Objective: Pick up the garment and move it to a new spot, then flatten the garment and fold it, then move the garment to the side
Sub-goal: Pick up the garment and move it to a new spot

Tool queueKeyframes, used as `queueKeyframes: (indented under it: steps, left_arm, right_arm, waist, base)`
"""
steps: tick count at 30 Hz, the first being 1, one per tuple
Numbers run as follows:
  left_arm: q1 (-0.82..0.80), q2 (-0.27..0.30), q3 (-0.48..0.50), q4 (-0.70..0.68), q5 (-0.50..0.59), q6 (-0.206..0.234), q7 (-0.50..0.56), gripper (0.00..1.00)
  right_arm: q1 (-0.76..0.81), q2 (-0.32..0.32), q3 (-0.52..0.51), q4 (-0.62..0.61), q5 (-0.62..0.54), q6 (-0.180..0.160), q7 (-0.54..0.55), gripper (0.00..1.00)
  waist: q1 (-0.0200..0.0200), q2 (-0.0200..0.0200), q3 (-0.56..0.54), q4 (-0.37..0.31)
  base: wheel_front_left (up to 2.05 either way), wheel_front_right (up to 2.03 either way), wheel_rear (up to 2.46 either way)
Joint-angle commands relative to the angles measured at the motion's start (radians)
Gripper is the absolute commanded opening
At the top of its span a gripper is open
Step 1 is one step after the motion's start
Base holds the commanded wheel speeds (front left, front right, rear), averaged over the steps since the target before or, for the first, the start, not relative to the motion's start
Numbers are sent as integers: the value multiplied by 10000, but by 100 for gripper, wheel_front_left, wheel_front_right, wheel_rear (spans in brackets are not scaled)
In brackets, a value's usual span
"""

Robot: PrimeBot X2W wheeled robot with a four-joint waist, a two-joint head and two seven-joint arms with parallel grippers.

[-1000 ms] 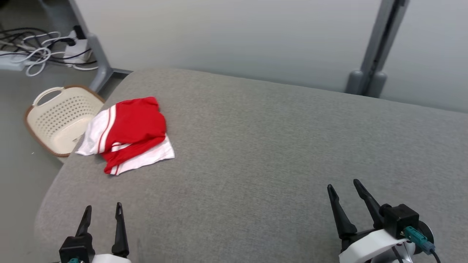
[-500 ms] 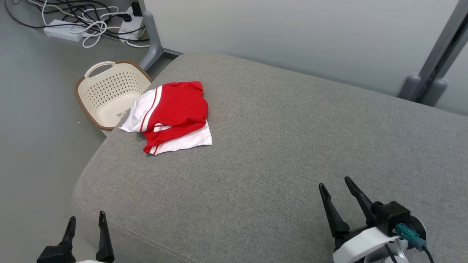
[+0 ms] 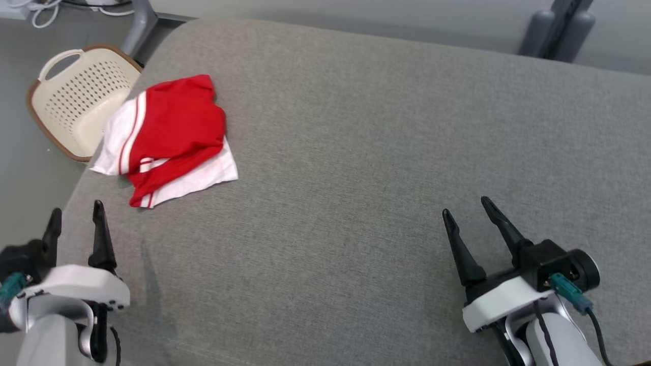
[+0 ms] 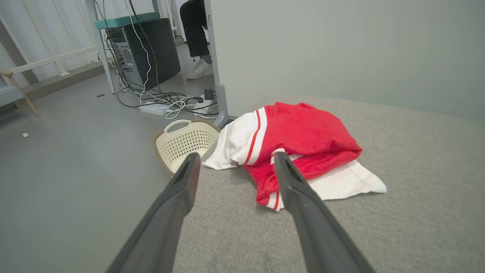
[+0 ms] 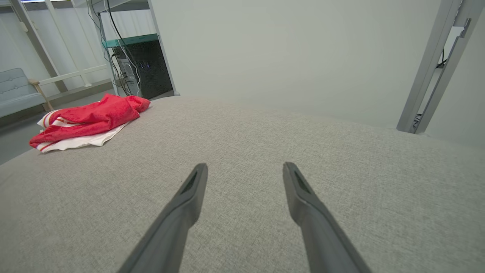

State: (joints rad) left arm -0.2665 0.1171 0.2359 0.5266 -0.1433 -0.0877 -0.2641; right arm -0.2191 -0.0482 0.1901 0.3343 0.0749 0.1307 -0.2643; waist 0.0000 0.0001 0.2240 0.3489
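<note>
At ten o'clock on the cushion: the garment (image 3: pixel 173 127), red with white panels and stripes, lay loosely folded on the grey fabric, close to the edge.
Cushion (image 3: pixel 356 152): grey woven cloth, broad and bare from the centre round to three o'clock.
Garment, near hem: a white layer stuck out from under the red one toward five o'clock; another white corner reached the cushion's edge at nine o'clock.
Basket (image 3: pixel 86 91): cream, perforated, brown-rimmed, on the floor just beside the cushion, at ten o'clock from the garment.
Left gripper (image 3: pixel 76 207): between eight and nine o'clock in the head view, by the cushion's edge, fingers spread wide and holding nothing; the garment lay apart from it at one o'clock.
Left wrist view: the garment (image 4: pixel 303 140) sat ahead of the left gripper (image 4: pixel 235 155), with the basket (image 4: pixel 185 142) at eleven o'clock.
Right gripper (image 3: pixel 466 206): at four o'clock, fingers spread wide and empty over bare cushion, well apart from the garment.
Right wrist view: the right gripper (image 5: pixel 245 165) pointed across bare fabric; the garment (image 5: pixel 91 115) lay far off at ten o'clock.
Floor beyond: tangled cables (image 4: pixel 163 102), a dark computer tower (image 4: pixel 151 49) and a person's white shoe (image 4: pixel 201 70).
</note>
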Motion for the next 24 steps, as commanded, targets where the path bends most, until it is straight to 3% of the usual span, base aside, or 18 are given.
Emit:
queueKeyframes:
  steps: [1, 13, 23, 24]
  left_arm:
    - [-457, 144, 57, 300, -1, -88, 0, 100]
    - [-3615, 1530, 332, 3948, -419, -270, 0, 100]
    - [-4892, 1964, 259, 6049, -410, 362, 383, 100]
    - [-4979, 1970, 213, 6145, -385, 374, 362, 50]
  right_arm:
    - [-212, -58, -26, -118, -111, 1, 7, 100]
    - [-1051, -55, 43, -753, -302, 1, 7, 100]
    - [-1203, -55, -49, -871, -408, 1, 7, 100]
    - [-1214, -61, -63, -877, -386, 1, 7, 100]
  waist:
    - [0, -1, 702, -607]
    - [0, -1, 1990, -1756]
    - [0, -1, 2441, -2080]
    - [0, -1, 2450, -2101]
  base:
    - [0, 0, 0]
    - [0, 0, 0]
    - [0, 0, 0]
    - [0, 0, 0]
